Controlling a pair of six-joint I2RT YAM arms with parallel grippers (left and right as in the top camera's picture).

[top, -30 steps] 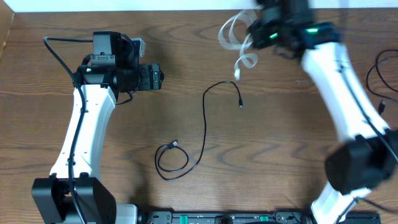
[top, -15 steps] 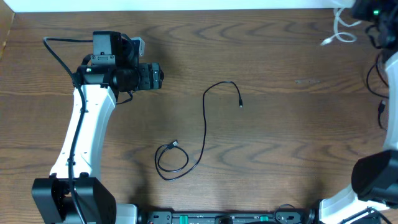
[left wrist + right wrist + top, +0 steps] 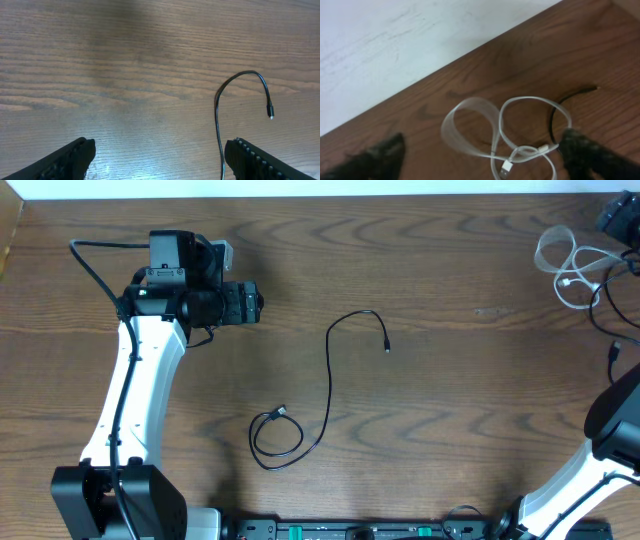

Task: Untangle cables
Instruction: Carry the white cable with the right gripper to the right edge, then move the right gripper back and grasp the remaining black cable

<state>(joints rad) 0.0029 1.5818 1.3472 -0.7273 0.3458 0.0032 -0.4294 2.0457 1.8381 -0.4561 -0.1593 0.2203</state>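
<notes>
A thin black cable (image 3: 329,385) lies mid-table, one plug end (image 3: 387,348) up right and a small coil (image 3: 275,442) at the lower left. A looped white cable (image 3: 570,264) lies at the far right, free of any grip. In the right wrist view the white cable (image 3: 520,137) is below my right gripper (image 3: 482,142), which is open, its fingers wide on either side. A second black cable (image 3: 554,117) curves beside it. My left gripper (image 3: 160,147) is open above bare wood, and the black cable (image 3: 218,117) runs past its right finger (image 3: 262,160).
More black cords (image 3: 610,305) lie by the table's right edge. The table's back edge meets a white wall (image 3: 395,45) just behind the white cable. The left arm (image 3: 150,370) stands over the left side of the table.
My right arm swung from the upper middle to the far right corner with the white cable, then opened; the cable now lies loose there. The left arm and the middle black cable have not moved.
</notes>
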